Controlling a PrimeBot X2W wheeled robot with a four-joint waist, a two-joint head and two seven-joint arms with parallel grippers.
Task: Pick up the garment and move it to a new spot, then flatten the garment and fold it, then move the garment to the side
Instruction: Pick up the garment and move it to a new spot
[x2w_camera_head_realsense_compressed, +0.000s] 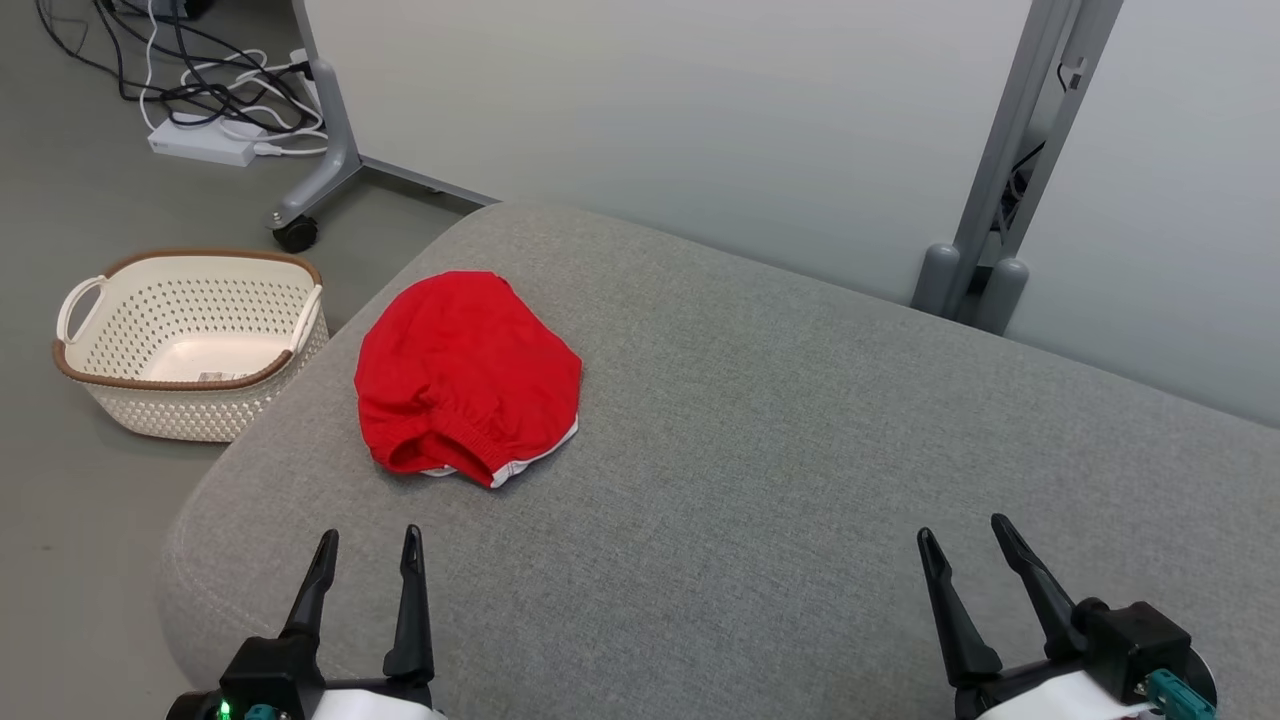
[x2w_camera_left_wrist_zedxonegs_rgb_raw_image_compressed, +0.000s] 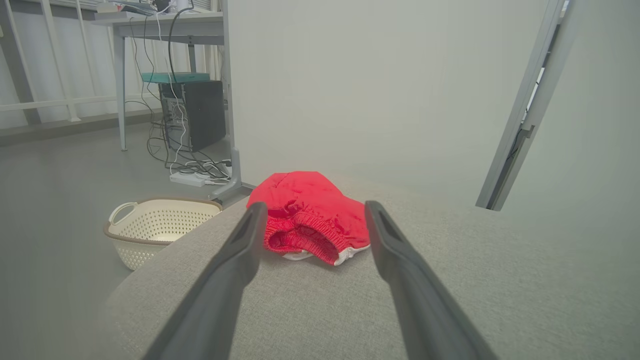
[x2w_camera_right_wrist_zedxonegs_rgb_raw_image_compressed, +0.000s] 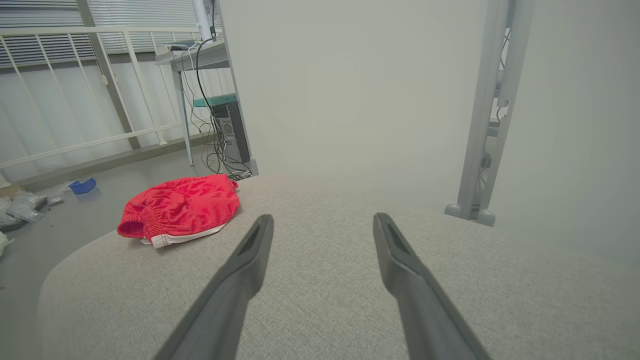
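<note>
A grey upholstered bench stands before pale partition panels on a grey floor, where a perforated cream basket (brown-rimmed) sits near tangled cables and a desk.

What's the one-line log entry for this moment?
red shorts: lying on cushion, untouched | left gripper: open | right gripper: open | basket: on floor

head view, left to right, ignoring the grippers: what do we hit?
basket → red garment → partition post
</note>
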